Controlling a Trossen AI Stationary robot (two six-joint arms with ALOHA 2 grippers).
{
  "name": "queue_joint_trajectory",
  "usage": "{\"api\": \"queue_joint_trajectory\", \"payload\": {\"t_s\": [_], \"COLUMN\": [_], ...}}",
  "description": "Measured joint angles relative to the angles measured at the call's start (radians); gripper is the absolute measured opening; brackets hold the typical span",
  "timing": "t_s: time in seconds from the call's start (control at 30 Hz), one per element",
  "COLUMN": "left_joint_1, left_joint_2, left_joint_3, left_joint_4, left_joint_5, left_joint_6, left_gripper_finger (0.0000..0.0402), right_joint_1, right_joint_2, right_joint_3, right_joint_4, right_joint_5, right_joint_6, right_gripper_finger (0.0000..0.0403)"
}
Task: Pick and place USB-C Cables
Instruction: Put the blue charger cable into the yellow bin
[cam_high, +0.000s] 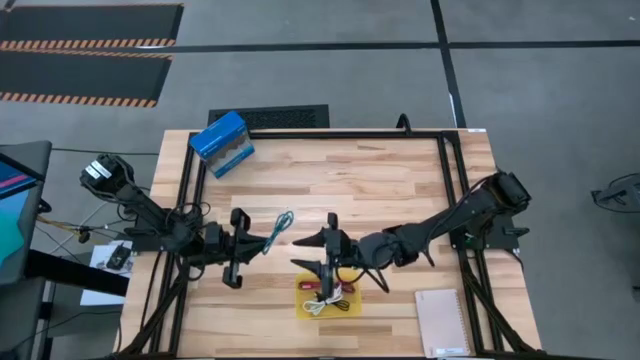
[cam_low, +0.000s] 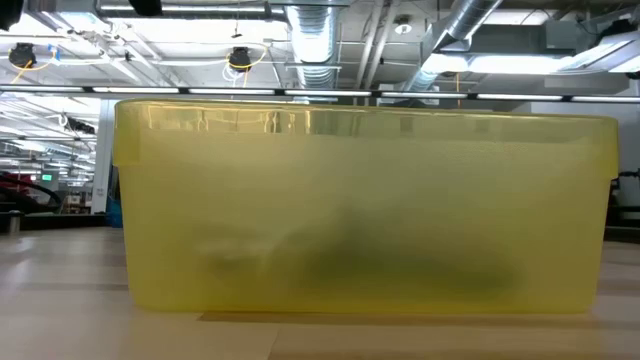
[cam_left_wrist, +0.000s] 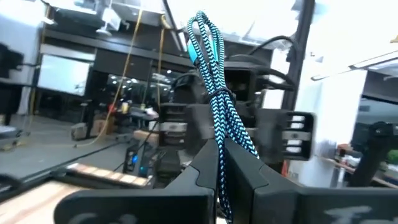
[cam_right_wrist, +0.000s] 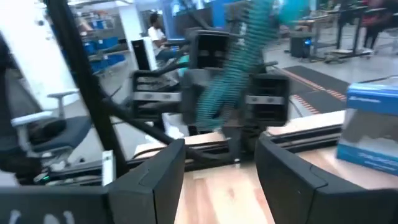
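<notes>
The teal-blue cable is a short braided bundle that juts out past my left gripper, which is shut on it left of the table's middle. In the left wrist view the cable ends in a loop beyond the gripper. My right gripper is open and faces the left one over the yellow tray's far edge. The yellow tray sits near the table's near edge; a dark red cable and a white cable lie in it. In the right wrist view the right gripper sees the teal cable. My left gripper pinches the teal-blue cable between its two fingers, on the bundled strands below the looped end. The fingers come roughly level from the table's left. The cable sticks out beyond the fingertips toward the far right and is clear of the table.
A blue box stands at the far left corner and a white notepad lies near the near right corner. Dark frame rails run along the table's sides. The tray's yellow wall fills the low view.
</notes>
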Motion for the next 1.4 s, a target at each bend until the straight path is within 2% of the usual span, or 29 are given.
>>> {"api": "queue_joint_trajectory", "payload": {"t_s": [0.1, 0.27, 0.47, 0.6, 0.83, 1.07, 1.4], "left_joint_1": [0.004, 0.008, 0.021, 0.034, 0.081, 0.102, 0.102], "left_joint_2": [0.000, 0.000, 0.000, 0.000, 0.000, 0.000, 0.000], "left_joint_3": [0.018, 0.024, 0.024, 0.024, 0.024, 0.050, 0.095], "left_joint_4": [-0.014, -0.035, -0.044, -0.046, -0.083, -0.117, -0.231], "left_joint_5": [0.017, 0.016, 0.017, 0.020, 0.088, 0.138, 0.134], "left_joint_6": [0.029, 0.051, 0.043, 0.031, -0.048, -0.055, -0.043], "left_gripper_finger": [0.0000, 0.0000, 0.0000, 0.0000, 0.0000, 0.0000, 0.0000], "right_joint_1": [-0.026, -0.061, -0.072, -0.071, -0.083, -0.091, -0.104], "right_joint_2": [0.000, 0.000, 0.000, 0.000, 0.000, 0.000, 0.000], "right_joint_3": [0.000, 0.000, 0.000, 0.000, 0.000, 0.000, 0.000], "right_joint_4": [0.008, 0.093, 0.125, 0.132, 0.141, 0.139, 0.117], "right_joint_5": [-0.001, -0.121, -0.179, -0.182, -0.183, -0.183, -0.183], "right_joint_6": [0.005, 0.015, 0.017, 0.017, 0.018, 0.020, 0.024], "right_gripper_finger": [0.0218, 0.0218, 0.0218, 0.0218, 0.0218, 0.0218, 0.0218]}}
